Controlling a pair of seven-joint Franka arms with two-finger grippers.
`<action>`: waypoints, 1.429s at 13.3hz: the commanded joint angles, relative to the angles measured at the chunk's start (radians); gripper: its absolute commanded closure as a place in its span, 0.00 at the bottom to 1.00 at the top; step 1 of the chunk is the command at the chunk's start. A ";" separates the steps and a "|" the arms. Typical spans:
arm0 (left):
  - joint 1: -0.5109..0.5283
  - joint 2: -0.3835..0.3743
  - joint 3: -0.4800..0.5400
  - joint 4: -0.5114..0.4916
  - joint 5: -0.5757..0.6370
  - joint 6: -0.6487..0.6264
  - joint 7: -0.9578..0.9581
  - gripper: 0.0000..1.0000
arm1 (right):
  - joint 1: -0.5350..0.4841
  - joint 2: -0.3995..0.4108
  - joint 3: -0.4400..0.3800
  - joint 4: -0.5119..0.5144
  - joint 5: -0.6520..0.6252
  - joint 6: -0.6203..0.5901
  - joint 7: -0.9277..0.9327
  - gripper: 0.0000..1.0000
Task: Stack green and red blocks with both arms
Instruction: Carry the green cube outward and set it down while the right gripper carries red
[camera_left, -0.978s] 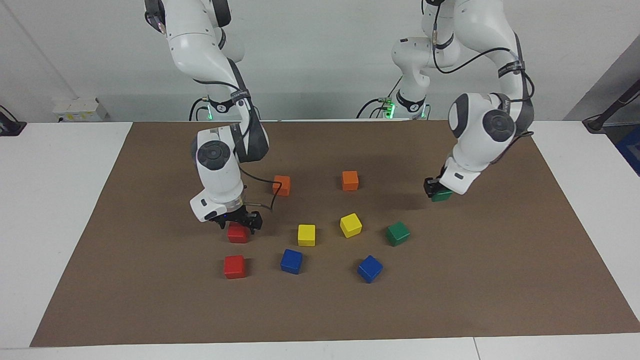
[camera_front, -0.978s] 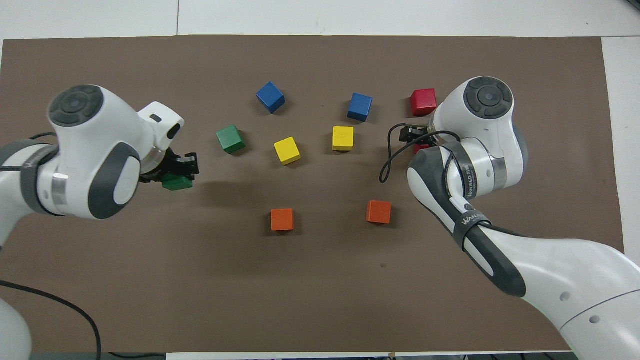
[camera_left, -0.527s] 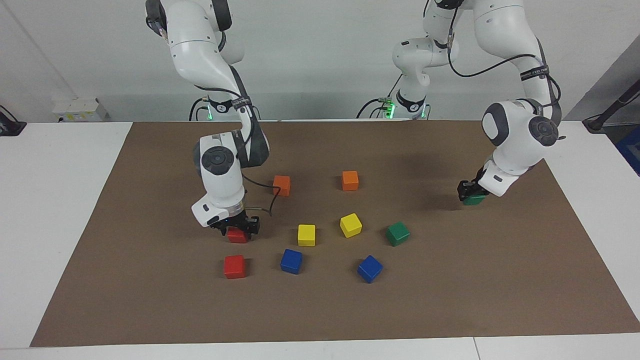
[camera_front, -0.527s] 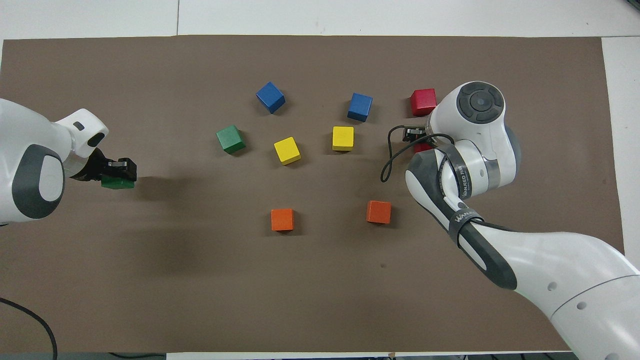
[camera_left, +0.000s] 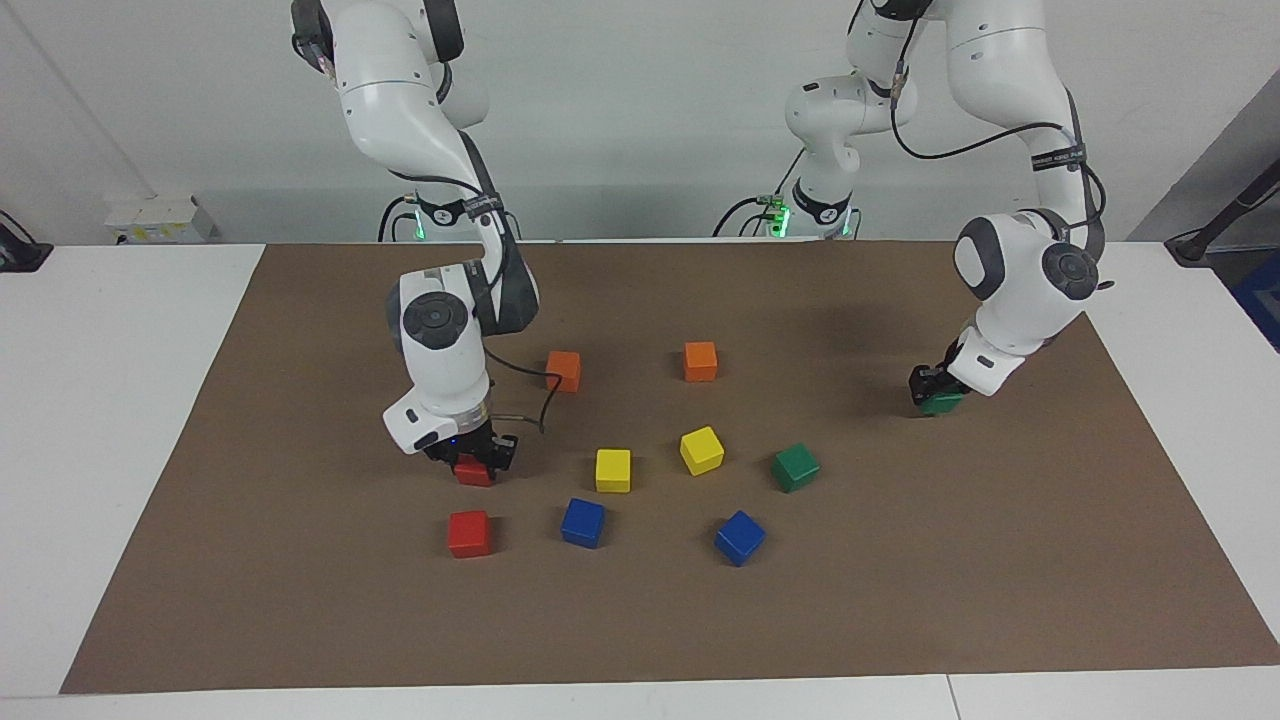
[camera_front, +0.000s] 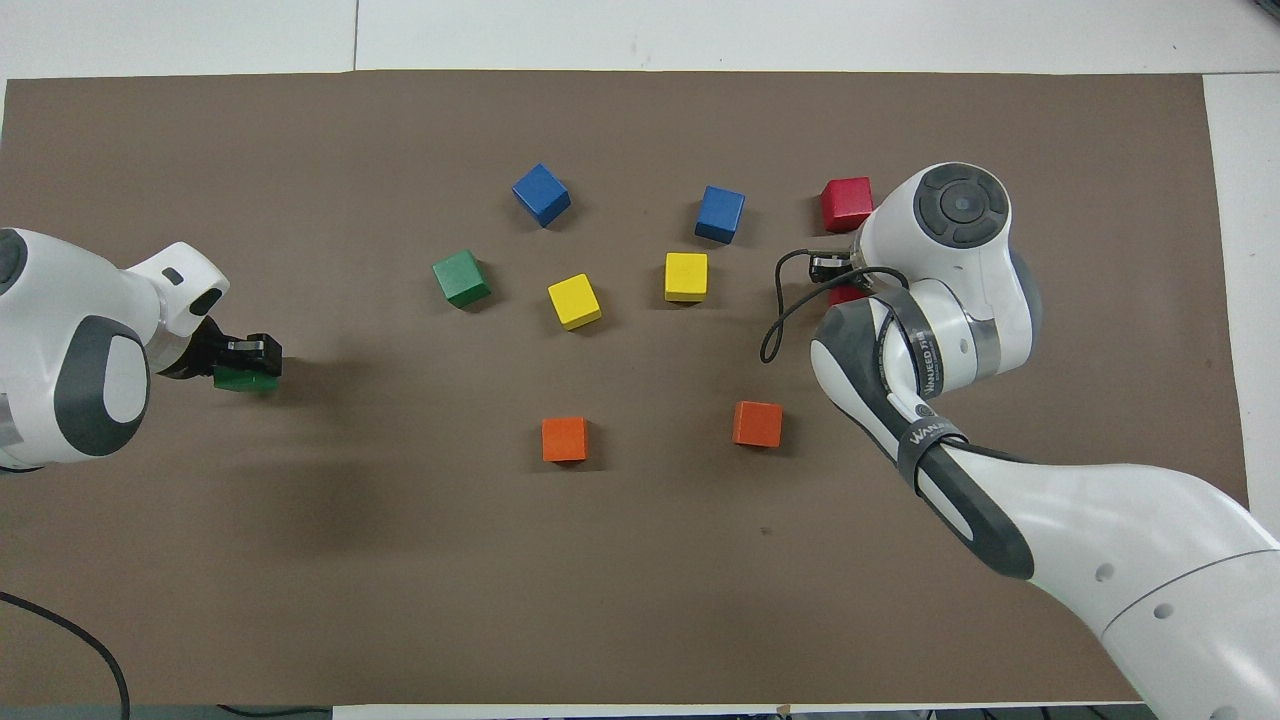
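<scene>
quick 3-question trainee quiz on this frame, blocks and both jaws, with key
1. True or false: the left gripper is shut on a green block.
2. The right gripper grips a block of which colour? A red, B blue, C orange.
3. How many blocks lie free on the brown mat, gripped ones apart?

Key: 1 true. 2 A, a red block. 3 eight: the other red block, the other green block, two blue, two yellow, two orange.

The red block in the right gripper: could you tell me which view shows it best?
The facing view: the red block sits clear under the right gripper, which is shut on it. In the overhead view the right arm covers nearly all of it, leaving only a red sliver.
</scene>
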 joint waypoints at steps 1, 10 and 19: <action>0.014 -0.008 -0.010 -0.044 0.017 0.060 0.010 1.00 | -0.061 -0.051 0.010 0.022 -0.005 -0.077 -0.176 1.00; 0.016 0.018 -0.008 -0.045 0.017 0.112 0.008 0.16 | -0.312 -0.128 0.010 -0.111 0.002 0.033 -0.448 1.00; -0.105 0.067 -0.008 0.267 0.016 -0.130 -0.297 0.00 | -0.320 -0.080 0.013 -0.132 0.024 0.133 -0.408 1.00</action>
